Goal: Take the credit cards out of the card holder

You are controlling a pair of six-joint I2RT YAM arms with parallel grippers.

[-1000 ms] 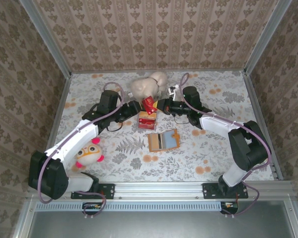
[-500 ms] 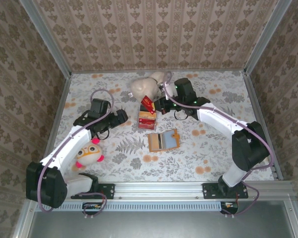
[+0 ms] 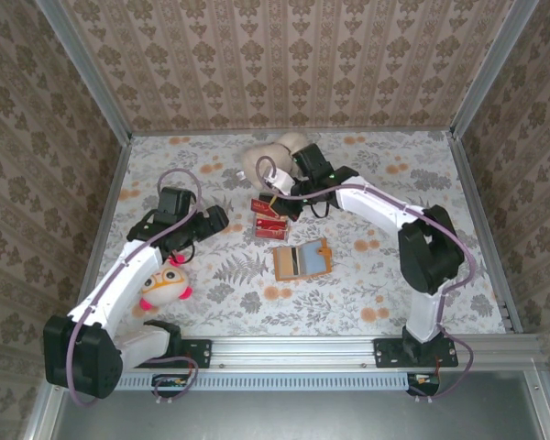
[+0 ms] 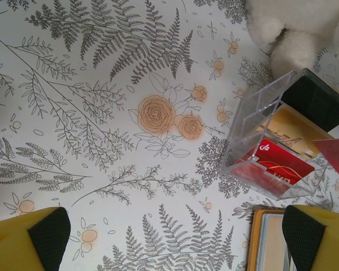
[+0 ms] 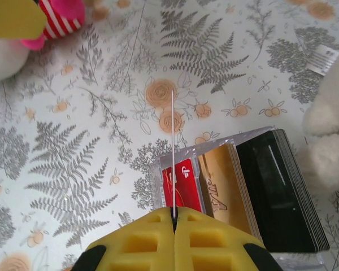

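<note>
The card holder [image 3: 301, 259] lies open on the table, tan rim and grey-blue pockets up; its corner [image 4: 268, 240] appears in the left wrist view. My right gripper [image 5: 174, 217] is shut on a thin credit card [image 5: 172, 147], seen edge-on, held just above a clear box [image 5: 214, 152]. In the box stand a red card [image 5: 183, 183], gold cards [image 5: 223, 180] and a black stack [image 5: 277, 192]. From above, the right gripper [image 3: 280, 197] sits over that box [image 3: 270, 220]. My left gripper [image 3: 217, 220] is open and holds nothing, left of the box [image 4: 277, 147].
A cream plush toy [image 3: 275, 156] lies right behind the box and against my right arm. A small white-and-pink plush doll [image 3: 162, 284] rests beside my left arm. Patterned walls enclose the table on three sides.
My left gripper has let go of the red card and drawn back to the left. The right gripper has kept the card and moved left, down over the clear box.
</note>
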